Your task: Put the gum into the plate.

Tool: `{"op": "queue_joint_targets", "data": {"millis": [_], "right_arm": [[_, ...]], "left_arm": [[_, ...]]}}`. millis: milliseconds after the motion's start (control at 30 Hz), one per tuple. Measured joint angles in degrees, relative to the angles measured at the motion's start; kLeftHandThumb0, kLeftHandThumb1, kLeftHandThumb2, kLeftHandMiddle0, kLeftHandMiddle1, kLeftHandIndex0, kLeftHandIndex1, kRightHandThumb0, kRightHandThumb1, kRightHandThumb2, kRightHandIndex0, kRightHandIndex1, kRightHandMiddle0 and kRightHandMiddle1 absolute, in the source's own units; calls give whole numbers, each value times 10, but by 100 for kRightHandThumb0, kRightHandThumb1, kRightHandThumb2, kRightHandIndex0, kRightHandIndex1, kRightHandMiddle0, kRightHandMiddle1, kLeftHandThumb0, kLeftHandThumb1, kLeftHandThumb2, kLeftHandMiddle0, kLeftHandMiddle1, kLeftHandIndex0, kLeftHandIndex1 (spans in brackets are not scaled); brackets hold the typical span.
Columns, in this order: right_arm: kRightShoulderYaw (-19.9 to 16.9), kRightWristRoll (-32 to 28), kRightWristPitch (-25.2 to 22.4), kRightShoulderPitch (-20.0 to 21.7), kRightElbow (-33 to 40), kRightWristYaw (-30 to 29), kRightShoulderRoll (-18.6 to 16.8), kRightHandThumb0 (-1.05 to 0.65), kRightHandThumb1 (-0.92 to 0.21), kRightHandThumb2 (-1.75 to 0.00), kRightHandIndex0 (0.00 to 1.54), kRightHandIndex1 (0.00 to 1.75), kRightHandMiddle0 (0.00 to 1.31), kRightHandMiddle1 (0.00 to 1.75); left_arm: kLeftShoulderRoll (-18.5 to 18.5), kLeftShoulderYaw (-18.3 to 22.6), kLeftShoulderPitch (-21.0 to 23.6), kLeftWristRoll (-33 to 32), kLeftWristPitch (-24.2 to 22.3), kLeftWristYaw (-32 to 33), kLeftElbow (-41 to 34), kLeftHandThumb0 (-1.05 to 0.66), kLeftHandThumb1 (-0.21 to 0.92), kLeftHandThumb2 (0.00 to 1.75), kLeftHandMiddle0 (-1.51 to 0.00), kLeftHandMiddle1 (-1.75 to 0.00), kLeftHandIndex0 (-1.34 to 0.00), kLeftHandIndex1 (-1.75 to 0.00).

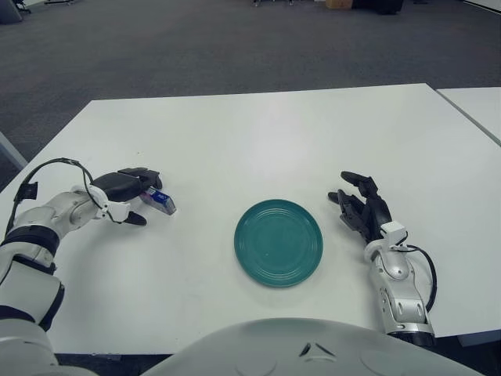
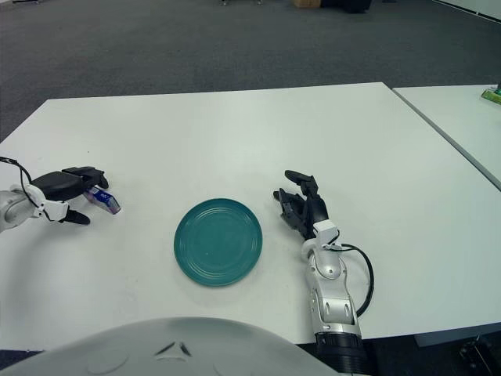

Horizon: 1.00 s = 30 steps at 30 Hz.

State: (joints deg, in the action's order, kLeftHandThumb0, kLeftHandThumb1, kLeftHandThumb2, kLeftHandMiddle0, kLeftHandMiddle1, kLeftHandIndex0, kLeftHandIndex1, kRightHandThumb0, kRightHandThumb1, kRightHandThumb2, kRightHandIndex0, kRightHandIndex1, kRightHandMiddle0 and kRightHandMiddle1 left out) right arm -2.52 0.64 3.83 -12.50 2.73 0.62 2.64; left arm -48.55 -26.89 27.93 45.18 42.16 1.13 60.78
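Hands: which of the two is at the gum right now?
The left hand, left of the plate, with fingers over the gum. The right hand shows right of the plate, open, holding nothing.

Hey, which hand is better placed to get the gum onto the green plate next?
Left. The left hand is already over the gum, fingers around its near end, left of the plate. The right hand shows open on the plate's right side, away from the gum.

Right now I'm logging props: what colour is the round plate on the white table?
Teal green, plain; the round plate shows best in the left eye view.
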Motion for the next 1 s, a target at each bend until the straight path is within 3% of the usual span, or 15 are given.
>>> {"op": "queue_joint_targets", "data": {"millis": [400, 467, 600, 633, 667, 733, 767, 867, 1000], "right_arm": [[0, 1, 9, 2, -7, 0, 0, -54, -92, -59, 56, 59, 11, 93], [0, 2, 9, 2, -7, 0, 1, -55, -92, -59, 55, 58, 11, 93], [0, 2, 9, 2, -7, -1, 1, -54, -92, -58, 56, 58, 11, 93], [0, 2, 8, 2, -7, -1, 1, -54, -92, -58, 56, 58, 11, 93], [0, 2, 8, 2, -7, -1, 1, -54, -92, -58, 56, 58, 11, 93], [0, 2, 7, 2, -7, -1, 1, -54, -92, -58, 56, 58, 12, 93], [0, 2, 6, 2, -7, -1, 1, -54, -92, -58, 56, 58, 12, 93], [1, 2, 7, 2, -7, -1, 1, -54, -92, -58, 56, 58, 12, 93], [0, 1, 7, 2, -7, -1, 1, -53, -92, -57, 57, 58, 12, 93]], "left_arm": [[23, -28, 17, 3, -28, 29, 22, -76, 67, 38, -16, -1, -22, -123], [25, -31, 19, 3, -30, 33, 24, -60, 63, 53, -27, -2, -39, -134], [31, -39, 21, 3, -32, 50, 29, -45, 64, 62, -44, -9, -54, -141], [33, -43, 22, 4, -35, 55, 32, -43, 66, 60, -51, -37, -57, -140], [35, -48, 24, 8, -40, 65, 36, -43, 66, 60, -52, -51, -58, -140], [40, -62, 31, 20, -54, 87, 42, -18, 55, 78, -62, -101, -58, -141], [42, -71, 34, 29, -64, 100, 45, -12, 51, 84, -65, -115, -58, -141], [47, -95, 39, 57, -99, 144, 51, -4, 39, 103, -70, -142, -59, -141], [52, -119, 38, 83, -128, 208, 58, -2, 28, 123, -71, -163, -60, -144]]}}
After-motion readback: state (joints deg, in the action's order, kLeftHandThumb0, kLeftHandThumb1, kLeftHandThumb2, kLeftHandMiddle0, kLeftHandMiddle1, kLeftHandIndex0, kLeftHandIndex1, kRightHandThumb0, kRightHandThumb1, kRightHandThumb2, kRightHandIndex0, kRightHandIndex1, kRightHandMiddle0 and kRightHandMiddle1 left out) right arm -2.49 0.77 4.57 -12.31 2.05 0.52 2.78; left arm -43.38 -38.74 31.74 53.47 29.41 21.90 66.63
